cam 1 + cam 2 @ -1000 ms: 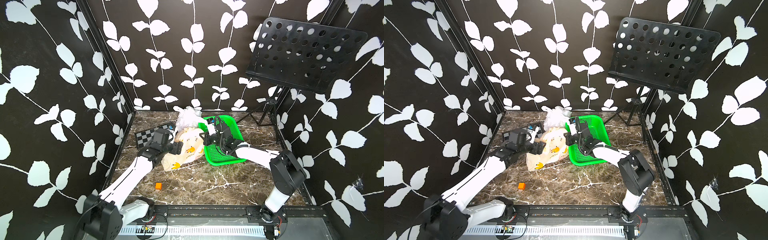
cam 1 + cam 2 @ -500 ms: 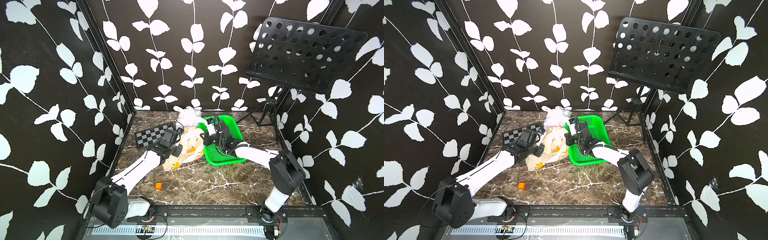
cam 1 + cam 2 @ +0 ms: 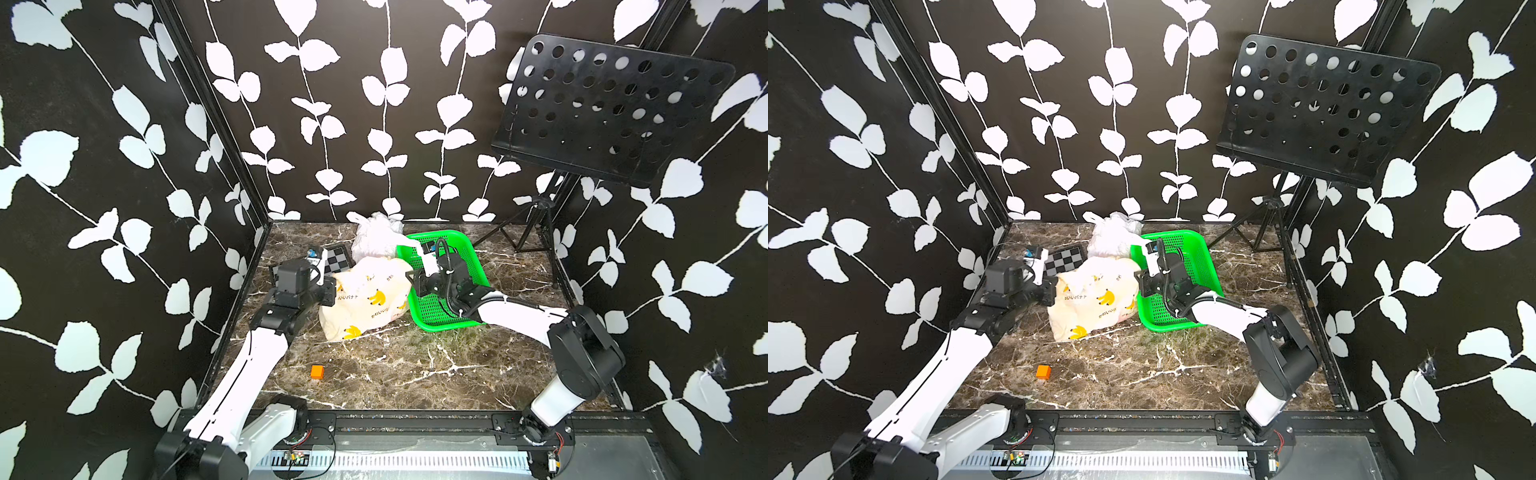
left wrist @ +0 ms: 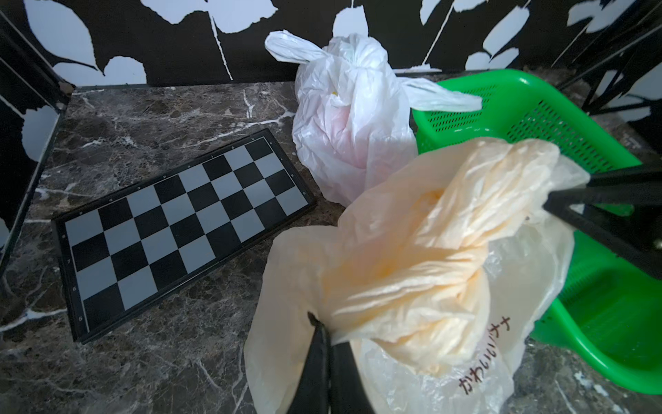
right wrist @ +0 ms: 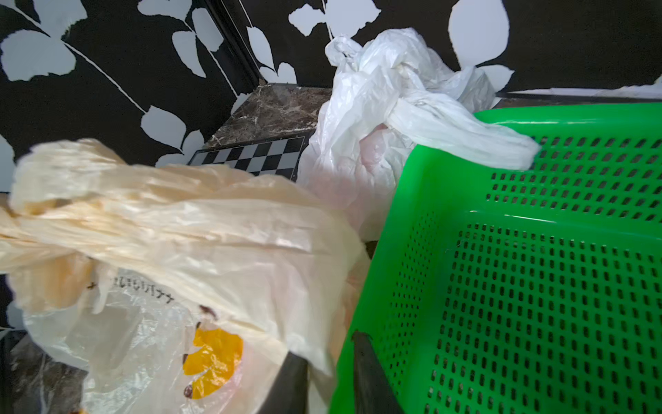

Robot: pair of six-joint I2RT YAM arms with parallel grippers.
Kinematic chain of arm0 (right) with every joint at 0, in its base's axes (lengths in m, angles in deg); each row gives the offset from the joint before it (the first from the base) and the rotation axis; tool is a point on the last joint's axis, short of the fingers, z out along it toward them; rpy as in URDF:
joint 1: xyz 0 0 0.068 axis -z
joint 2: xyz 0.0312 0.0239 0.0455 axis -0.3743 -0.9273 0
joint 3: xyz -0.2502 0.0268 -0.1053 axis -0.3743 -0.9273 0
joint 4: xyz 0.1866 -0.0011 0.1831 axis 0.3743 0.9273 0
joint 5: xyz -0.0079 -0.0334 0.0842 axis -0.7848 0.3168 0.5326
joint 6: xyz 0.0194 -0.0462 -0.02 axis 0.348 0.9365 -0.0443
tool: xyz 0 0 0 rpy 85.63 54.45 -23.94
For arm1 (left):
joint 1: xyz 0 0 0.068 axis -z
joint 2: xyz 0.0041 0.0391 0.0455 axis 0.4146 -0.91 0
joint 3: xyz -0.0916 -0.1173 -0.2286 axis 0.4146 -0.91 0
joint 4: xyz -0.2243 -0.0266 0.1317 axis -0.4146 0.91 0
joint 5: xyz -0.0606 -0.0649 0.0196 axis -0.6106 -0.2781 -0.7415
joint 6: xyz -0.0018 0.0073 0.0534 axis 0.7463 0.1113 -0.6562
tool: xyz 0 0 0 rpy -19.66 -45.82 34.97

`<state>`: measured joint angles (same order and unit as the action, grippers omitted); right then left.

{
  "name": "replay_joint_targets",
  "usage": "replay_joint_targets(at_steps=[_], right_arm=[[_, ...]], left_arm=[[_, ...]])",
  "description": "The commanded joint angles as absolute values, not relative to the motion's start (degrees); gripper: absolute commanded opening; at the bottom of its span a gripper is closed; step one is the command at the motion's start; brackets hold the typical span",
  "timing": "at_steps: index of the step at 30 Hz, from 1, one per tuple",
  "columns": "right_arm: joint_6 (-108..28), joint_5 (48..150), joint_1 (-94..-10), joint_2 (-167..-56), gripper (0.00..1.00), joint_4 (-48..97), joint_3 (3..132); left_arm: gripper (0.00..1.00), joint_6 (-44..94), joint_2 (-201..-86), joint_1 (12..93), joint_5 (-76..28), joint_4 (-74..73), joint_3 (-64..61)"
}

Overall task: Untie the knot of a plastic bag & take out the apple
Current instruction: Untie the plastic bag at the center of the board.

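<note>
Two changes | left gripper (image 4: 322, 333) has clamped shut on a fold of the plastic bag (image 3: 365, 299); right gripper (image 5: 326, 344) has started parting, film loose between its fingers (image 5: 369, 372) | reads as a handover of the pull; knot (image 4: 440, 251) still tied | knot just beyond left fingertips (image 4: 317, 344); apple unseen, presumably inside

Top views are looking down from high in front over the whole table (image 3: 395, 374); both wrist cameras are closely facing the same banana-print bag (image 4: 412, 258) and basket (image 5: 537, 286).
</note>
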<state>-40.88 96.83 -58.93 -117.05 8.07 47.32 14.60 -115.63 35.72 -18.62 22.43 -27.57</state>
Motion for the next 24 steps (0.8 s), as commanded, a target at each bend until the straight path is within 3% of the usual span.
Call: replay_joint_targets(at_steps=[1,6,11,16,19,24], right_arm=[[-32.43,94.05,-58.46,-111.93,0.33,8.80,46.89],[-18.26,97.17,-60.94,-109.96,0.55,12.66,51.46],[-9.17,97.06,-64.88,-114.72,0.74,14.74,58.62],[-5.54,98.28,-66.55,-123.89,0.77,17.54,67.51],[-5.03,97.44,-66.98,-127.54,0.72,18.71,71.85],[-8.36,90.29,-66.44,-127.67,0.26,16.22,72.31]], left_arm=[[0.00,18.42,-113.94,32.66,-26.17,18.65,-28.70],[0.00,15.85,-117.12,32.57,-37.67,17.71,-27.25],[0.00,13.03,-117.18,32.58,-39.65,18.92,-26.66],[0.00,11.94,-117.21,32.58,-40.41,18.55,-26.78],[0.00,11.41,-117.43,32.57,-40.36,18.65,-26.86],[0.00,11.90,-117.69,32.60,-35.89,20.15,-26.96]])
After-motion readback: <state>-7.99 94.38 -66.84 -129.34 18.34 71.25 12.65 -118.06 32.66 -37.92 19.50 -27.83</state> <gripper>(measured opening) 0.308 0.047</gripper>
